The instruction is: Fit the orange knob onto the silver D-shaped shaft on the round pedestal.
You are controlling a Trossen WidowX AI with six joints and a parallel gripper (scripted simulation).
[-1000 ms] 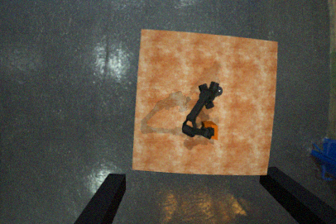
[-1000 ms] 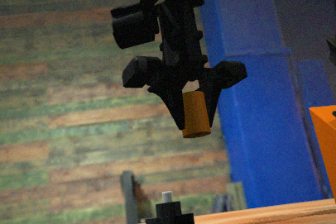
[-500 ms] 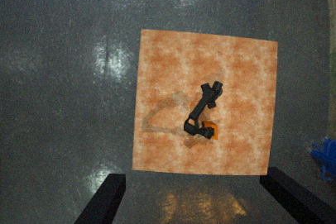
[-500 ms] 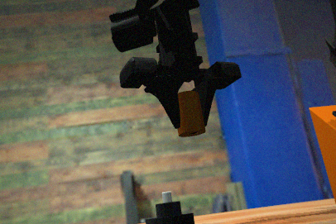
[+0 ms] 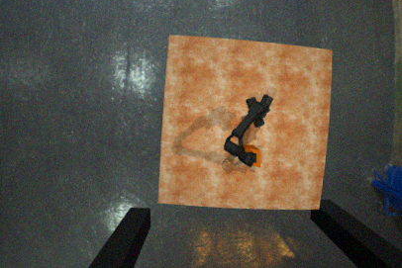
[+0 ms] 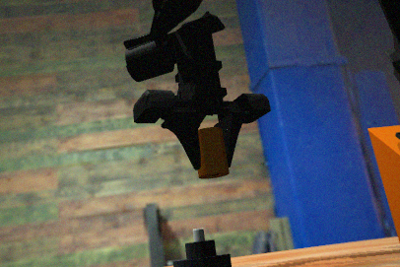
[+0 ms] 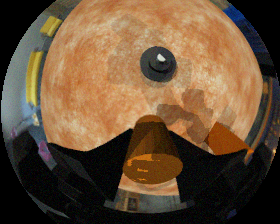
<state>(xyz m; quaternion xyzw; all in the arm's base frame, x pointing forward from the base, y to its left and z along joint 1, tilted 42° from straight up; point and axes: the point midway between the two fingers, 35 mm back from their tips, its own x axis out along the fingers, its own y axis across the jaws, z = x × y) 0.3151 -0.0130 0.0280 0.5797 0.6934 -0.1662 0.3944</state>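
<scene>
The orange knob (image 6: 213,153) (image 7: 152,167) is a tall cylinder held between the fingertips, tilted slightly in the exterior view. My gripper (image 6: 214,166) (image 7: 150,132) is shut on it, well above the pedestal. The silver shaft (image 6: 198,235) (image 7: 161,58) stands bare on the black stepped round pedestal (image 6: 207,261) (image 7: 148,74). In the exterior view the knob is above the shaft and a little to its right. In the wrist view the shaft lies beyond the knob. The knob's underside hole is hidden, and I cannot tell which way the shaft's flat faces. In the top view the arm hides the pedestal.
An orange block (image 5: 256,159) (image 6: 386,158) (image 7: 225,140) is by the arm's base, right of the gripper in the exterior view and lower right in the wrist view. The mottled orange table top (image 5: 198,69) shows arm shadows. Black beams (image 5: 124,237) stand beyond its near edge.
</scene>
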